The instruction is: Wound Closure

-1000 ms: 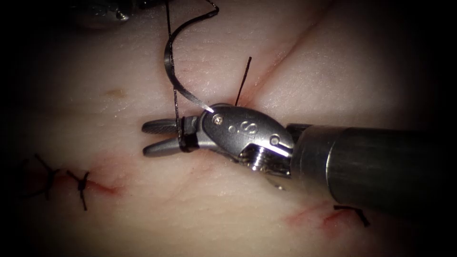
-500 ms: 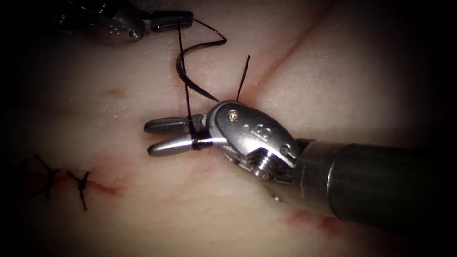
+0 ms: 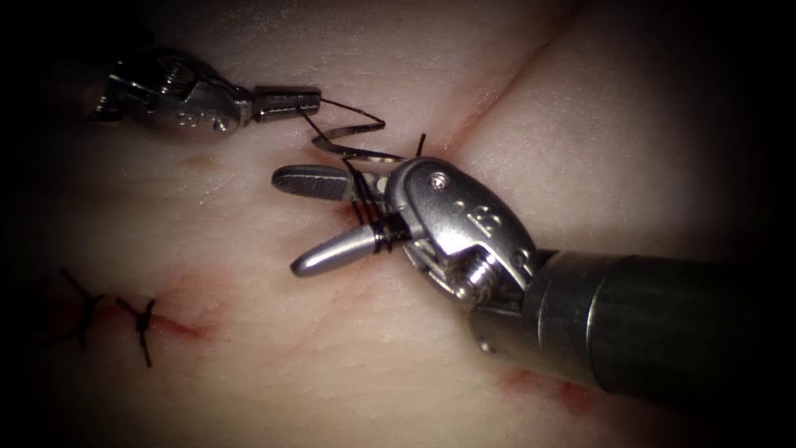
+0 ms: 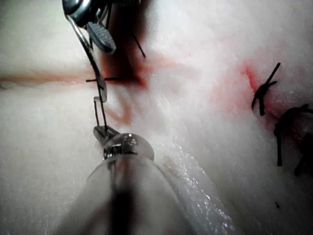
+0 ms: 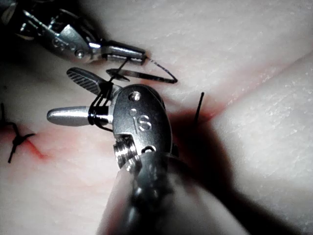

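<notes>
Mid-knot: right pincer (image 3: 319, 222) spread wide, thread (image 3: 375, 224) wrapped round it, grasping nothing. Left pincer (image 3: 311, 99) upper left clenched on thread; needle (image 3: 352, 141) dangling free above tissue (image 3: 332, 365). Finished stitches (image 3: 141, 319) lower left; centre cut (image 3: 489, 99) unclosed

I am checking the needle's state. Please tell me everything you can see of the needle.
The needle is a thin, curved, dark metal sliver with a bright glint. The left tool holds it by the thread at one end, jaws shut. It hangs free above the tissue, not in it, left of the cut. Its other end lies by the right tool, whose open jaws carry loops of thread.
</notes>
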Controlling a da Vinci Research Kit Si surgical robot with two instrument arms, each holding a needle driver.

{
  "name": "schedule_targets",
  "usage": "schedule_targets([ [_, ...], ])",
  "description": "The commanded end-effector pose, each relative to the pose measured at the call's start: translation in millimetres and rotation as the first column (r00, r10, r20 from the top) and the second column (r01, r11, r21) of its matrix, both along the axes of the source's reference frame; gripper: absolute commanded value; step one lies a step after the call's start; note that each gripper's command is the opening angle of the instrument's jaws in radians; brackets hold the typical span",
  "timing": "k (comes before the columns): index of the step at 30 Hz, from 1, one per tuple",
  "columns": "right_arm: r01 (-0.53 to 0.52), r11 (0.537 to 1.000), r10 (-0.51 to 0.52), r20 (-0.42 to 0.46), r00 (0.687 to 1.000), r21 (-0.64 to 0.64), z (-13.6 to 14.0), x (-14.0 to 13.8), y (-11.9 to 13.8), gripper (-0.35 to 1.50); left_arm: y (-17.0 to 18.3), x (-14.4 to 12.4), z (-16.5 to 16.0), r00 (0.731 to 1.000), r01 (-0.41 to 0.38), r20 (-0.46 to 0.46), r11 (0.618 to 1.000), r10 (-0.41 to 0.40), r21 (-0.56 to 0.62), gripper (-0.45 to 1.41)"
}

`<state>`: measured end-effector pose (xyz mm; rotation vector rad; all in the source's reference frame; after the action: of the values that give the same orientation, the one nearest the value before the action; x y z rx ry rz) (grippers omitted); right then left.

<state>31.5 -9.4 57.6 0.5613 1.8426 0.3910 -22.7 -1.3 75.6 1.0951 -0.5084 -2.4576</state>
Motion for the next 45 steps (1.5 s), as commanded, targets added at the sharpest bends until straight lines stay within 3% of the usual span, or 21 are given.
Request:
schedule_targets([
  [1, -0.012, 1.000, 0.012, 0.002, 1.000, -0.002, 0.4, 0.4, -0.1, 0.98, -0.8, -0.1, 0.3, 1.000, 0.019, -0.010, 1.000, -0.019, 0.014, -0.45],
  [6, -0.048, 0.999, 0.048, 0.006, 0.999, -0.007, 0.3, -0.3, 0.4, 0.98, -3.0, 1.4, -1.5, 0.993, 0.115, -0.052, 0.989, -0.110, 0.092, -0.45],
  [9, -0.069, 0.997, 0.070, 0.027, 0.997, -0.020, 0.6, -0.5, 0.4, 0.98, -5.0, 1.7, -3.2, 0.965, 0.244, -0.127, 0.961, -0.228, 0.130, -0.45],
  [10, -0.075, 0.997, 0.076, 0.032, 0.997, -0.026, 0.8, -0.6, 0.4, 0.98, -5.9, 1.5, -4.2, 0.936, 0.334, -0.172, 0.931, -0.309, 0.149, -0.45],
  [11, -0.078, 0.997, 0.079, 0.037, 0.996, -0.025, 0.8, -0.7, 0.4, 0.98, -6.3, 1.4, -4.5, 0.923, 0.363, -0.190, 0.920, -0.334, 0.149, -0.45],
  [12, -0.089, 0.996, 0.090, 0.050, 0.995, -0.029, 1.0, -0.8, 0.4, 0.98, -7.2, 0.9, -5.4, 0.894, 0.420, -0.230, 0.897, -0.383, 0.138, -0.45],
  [16, -0.099, 0.994, 0.101, 0.064, 0.993, -0.035, 1.3, -1.2, 0.4, 0.96, -9.2, 0.0, -7.0, 0.827, 0.503, -0.334, 0.861, -0.452, 0.081, -0.45],
  [17, -0.106, 0.994, 0.109, 0.071, 0.992, -0.038, 1.3, -1.4, 0.4, 0.95, -9.8, -0.3, -7.8, 0.799, 0.544, -0.362, 0.834, -0.480, 0.092, -0.45],
  [18, -0.108, 0.993, 0.111, 0.076, 0.991, -0.037, 1.4, -1.5, 0.4, 0.95, -10.1, -0.4, -8.2, 0.787, 0.566, -0.369, 0.817, -0.495, 0.111, -0.45],
  [19, -0.112, 0.993, 0.115, 0.079, 0.990, -0.042, 1.4, -1.7, 0.4, 0.95, -10.7, -0.6, -9.2, 0.747, 0.634, -0.383, 0.755, -0.544, 0.165, -0.45],
  [22, -0.124, 0.991, 0.128, 0.096, 0.987, -0.042, 1.5, -2.0, 0.5, 0.95, -12.4, -1.3, -11.3, 0.707, 0.685, -0.427, 0.696, -0.564, 0.214, -0.45],
  [28, -0.147, 0.988, 0.153, 0.122, 0.981, -0.053, 1.8, -2.1, 0.8, 0.93, -15.0, -3.7, -13.8, 0.709, 0.691, -0.439, 0.667, -0.552, 0.279, -0.45],
  [32, -0.180, 0.982, 0.188, 0.184, 0.965, -0.058, 2.0, -2.2, 0.9, 0.93, -17.2, -6.2, -15.3, 0.703, 0.682, -0.518, 0.668, -0.487, 0.297, -0.45],
  [38, -0.187, 0.980, 0.198, 0.233, 0.952, -0.067, 2.2, -2.5, 1.0, 0.93, -17.7, -7.0, -16.5, 0.758, 0.608, -0.565, 0.666, -0.326, 0.432, -0.45],
  [39, -0.189, 0.979, 0.200, 0.245, 0.949, -0.070, 2.3, -2.6, 1.1, 0.93, -17.8, -7.3, -16.9, 0.795, 0.572, -0.536, 0.647, -0.285, 0.504, -0.45],
  [41, -0.189, 0.979, 0.202, 0.259, 0.944, -0.074, 2.5, -2.6, 1.1, 0.93, -18.0, -7.6, -17.0, 0.814, 0.551, -0.516, 0.634, -0.265, 0.543, -0.45],
  [45, -0.189, 0.978, 0.207, 0.304, 0.930, -0.088, 3.2, -2.8, 1.0, 0.84, -18.0, -10.1, -16.8, 0.879, 0.469, -0.416, 0.576, -0.232, 0.669, -0.45],
])
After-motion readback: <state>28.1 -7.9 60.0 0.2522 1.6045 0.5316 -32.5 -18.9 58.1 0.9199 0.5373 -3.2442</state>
